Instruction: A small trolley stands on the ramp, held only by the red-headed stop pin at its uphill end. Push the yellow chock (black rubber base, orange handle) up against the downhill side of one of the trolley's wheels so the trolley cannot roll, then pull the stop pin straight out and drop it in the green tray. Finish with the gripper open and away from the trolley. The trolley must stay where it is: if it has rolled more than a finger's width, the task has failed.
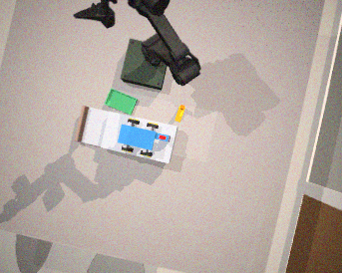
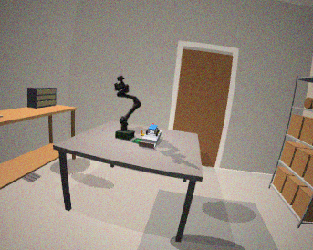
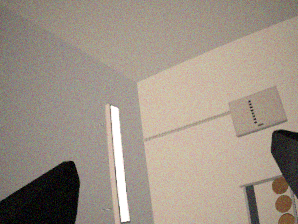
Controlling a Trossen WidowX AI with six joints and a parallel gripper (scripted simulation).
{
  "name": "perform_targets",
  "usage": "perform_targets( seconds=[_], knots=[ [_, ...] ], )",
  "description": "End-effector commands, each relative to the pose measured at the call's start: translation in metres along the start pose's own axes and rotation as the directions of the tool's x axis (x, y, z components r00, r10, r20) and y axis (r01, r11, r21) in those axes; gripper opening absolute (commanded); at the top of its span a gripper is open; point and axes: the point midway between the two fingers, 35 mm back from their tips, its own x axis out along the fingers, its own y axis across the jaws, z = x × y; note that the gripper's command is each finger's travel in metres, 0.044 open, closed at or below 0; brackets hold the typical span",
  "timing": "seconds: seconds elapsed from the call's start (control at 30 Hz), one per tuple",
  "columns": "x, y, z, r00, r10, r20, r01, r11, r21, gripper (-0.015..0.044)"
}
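The blue trolley (image 1: 137, 136) (image 2: 152, 127) stands on the white ramp (image 1: 95, 129), its dark wheels showing at both sides. The red-headed stop pin (image 1: 163, 137) is at the trolley's right end in the top view. The yellow chock (image 1: 179, 115) with its orange handle stands off the ramp, beyond its upper right corner, clear of the wheels. The green tray (image 1: 121, 102) (image 2: 136, 140) is empty, beside the ramp's long side. My gripper (image 3: 178, 158) is open and empty, raised high above the table and away from the trolley; the wrist view shows only walls and ceiling between the fingers.
The dark robot base (image 1: 141, 70) (image 2: 124, 135) stands behind the tray. A brown end board (image 1: 83, 125) closes the ramp's left end in the top view. The arm reaches up over the grey table (image 2: 127, 154). Shelves and a workbench stand away from the table.
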Motion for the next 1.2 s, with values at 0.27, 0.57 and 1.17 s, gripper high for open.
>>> perform_targets(
  seconds=[0.27, 0.57, 1.17],
  knots=[
    [0.018, -0.004, 0.006, 0.995, 0.013, -0.101, 0.042, 0.852, 0.522, 0.019],
    [0.046, -0.019, 0.013, 0.983, 0.009, -0.182, 0.169, 0.332, 0.928, 0.019],
    [0.107, -0.092, 0.004, 0.955, -0.104, -0.278, 0.076, -0.821, 0.566, 0.019]
  ],
)
